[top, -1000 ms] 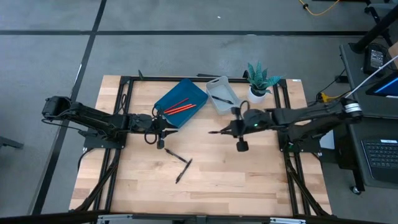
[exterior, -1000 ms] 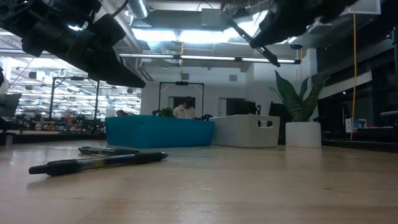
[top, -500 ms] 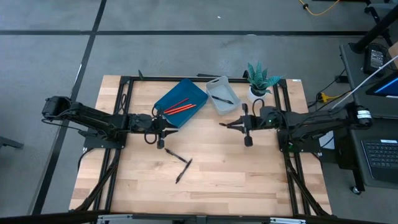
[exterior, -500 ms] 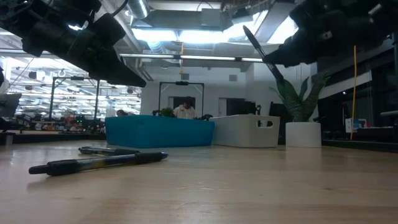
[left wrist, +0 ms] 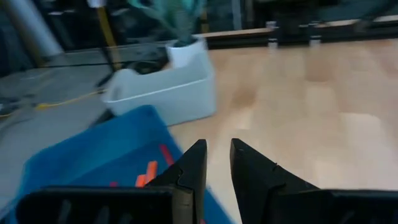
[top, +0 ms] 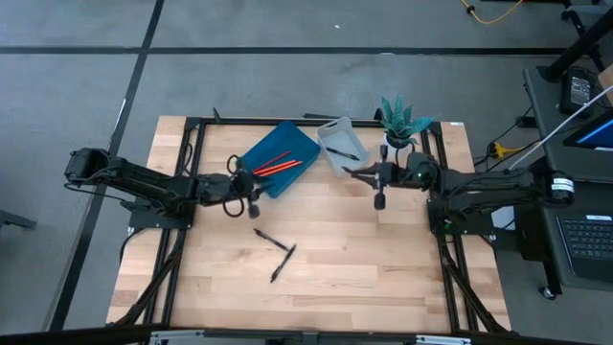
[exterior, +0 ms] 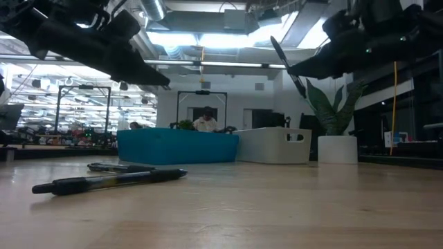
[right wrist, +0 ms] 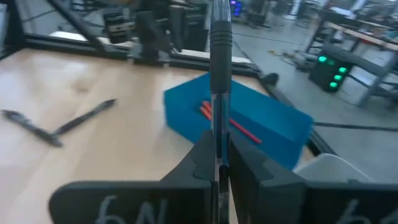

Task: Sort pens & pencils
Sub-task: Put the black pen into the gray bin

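Note:
Two black pens [top: 275, 249] lie flat and crossed near the table's middle; they also show in the low view [exterior: 111, 181] and the right wrist view [right wrist: 56, 121]. Red and orange pencils [top: 278, 165] lie in a blue tray [top: 297, 144]. Another pen [top: 343, 151] lies in a white bin [top: 330, 134]. My right gripper [top: 369, 175] is shut on a black pen [right wrist: 219, 62] just near of the white bin. My left gripper [top: 251, 190] hovers at the tray's near edge; its fingers [left wrist: 217, 149] stand a narrow gap apart with nothing between them. My right gripper pinches the black pen [right wrist: 217, 134] between its two fingers, which reach level from the table's right. The pen stands steeply across the fingers and sticks out past their tips. It is lifted clear of the table and slants in the low view [exterior: 287, 62].
A potted plant [top: 400, 125] stands at the far right, beside the white bin. Black frame rails [top: 192, 153] run along the table's sides. Bare wood lies toward the near edge [top: 364, 278].
My right gripper has carried the pen toward the far edge and a little right, nearer the white bin. My left gripper has shifted slightly toward the far edge, closer to the blue tray. The two pens on the table have stayed put.

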Robot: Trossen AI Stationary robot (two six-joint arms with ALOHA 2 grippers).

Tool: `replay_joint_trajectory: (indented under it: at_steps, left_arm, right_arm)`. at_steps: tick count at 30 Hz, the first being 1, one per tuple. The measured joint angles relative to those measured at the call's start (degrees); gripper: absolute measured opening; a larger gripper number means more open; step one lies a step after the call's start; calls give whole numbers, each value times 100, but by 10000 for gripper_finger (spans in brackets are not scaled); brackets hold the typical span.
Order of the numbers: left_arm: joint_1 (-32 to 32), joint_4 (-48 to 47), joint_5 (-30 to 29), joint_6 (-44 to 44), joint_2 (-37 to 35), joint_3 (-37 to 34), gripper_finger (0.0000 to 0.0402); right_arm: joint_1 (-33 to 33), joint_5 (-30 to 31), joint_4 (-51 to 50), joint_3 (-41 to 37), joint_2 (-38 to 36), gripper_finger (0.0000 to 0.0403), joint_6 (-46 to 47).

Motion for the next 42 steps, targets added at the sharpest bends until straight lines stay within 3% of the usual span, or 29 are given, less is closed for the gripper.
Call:
replay_joint_trajectory:
  at_steps: [6,15,20,24,30,42]
  left_arm:
    - [63,2,-728,4,1,0,66]
    - [368,28,-673,-7,0,0,66]
    - [541,28,-59,-4,0,0,66]
    - [631,26,59,-4,1,0,66]
    - [665,19,61,120,-1,0,66]
    - [665,-51,250,149,1,0,66]
  right_arm:
    - [-387,390,243,0,140,25,6]
    - [-850,381,738,93,957,25,7]
    - [-1110,171,752,520,1585,25,-5]
    - [-1366,15,575,889,2005,25,17]
    - [-1745,-1,-228,1446,2470,25,213]
    - [-2210,-398,-3094,2991,3084,25,281]
